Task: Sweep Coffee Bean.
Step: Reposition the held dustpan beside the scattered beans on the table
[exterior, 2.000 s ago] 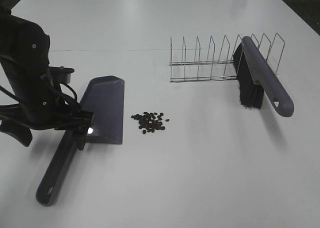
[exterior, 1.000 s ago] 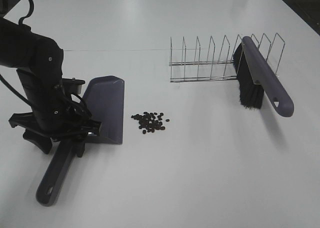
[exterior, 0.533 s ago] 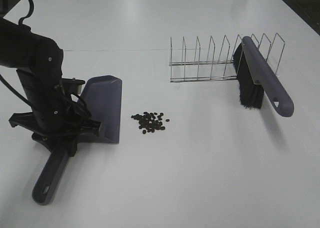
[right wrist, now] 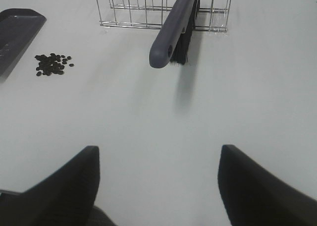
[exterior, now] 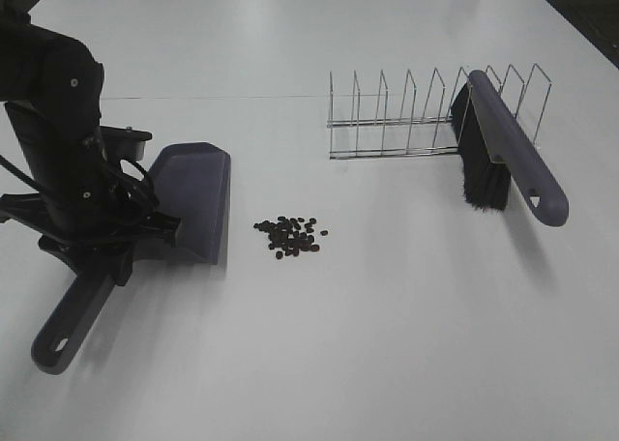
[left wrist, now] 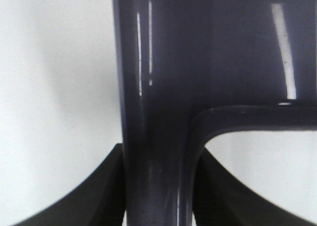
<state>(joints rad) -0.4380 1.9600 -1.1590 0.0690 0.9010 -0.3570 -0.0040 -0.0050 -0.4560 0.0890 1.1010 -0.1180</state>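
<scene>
Exterior high view: near the left edge of the tabletop (exterior: 387, 344), the left gripper (exterior: 114, 262) pinches the dustpan (exterior: 193, 194) by its handle. Toward the far-right corner the brush (exterior: 508, 156) leans in the wire rack (exterior: 397, 122) (right gripper (right wrist: 158, 179) spread, empty). Mid-table, the coffee beans lie near the pan's lip; a lifted lip could let beans slip under.

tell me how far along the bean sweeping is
Done: the left gripper is shut on the handle of the dustpan, whose mouth faces the coffee beans. In hand: setting that pan beside the pile. Left: the sweeping itself. The beans lie loose on the table, the brush rests untouched in the wire rack, and the right gripper is open and empty.
</scene>
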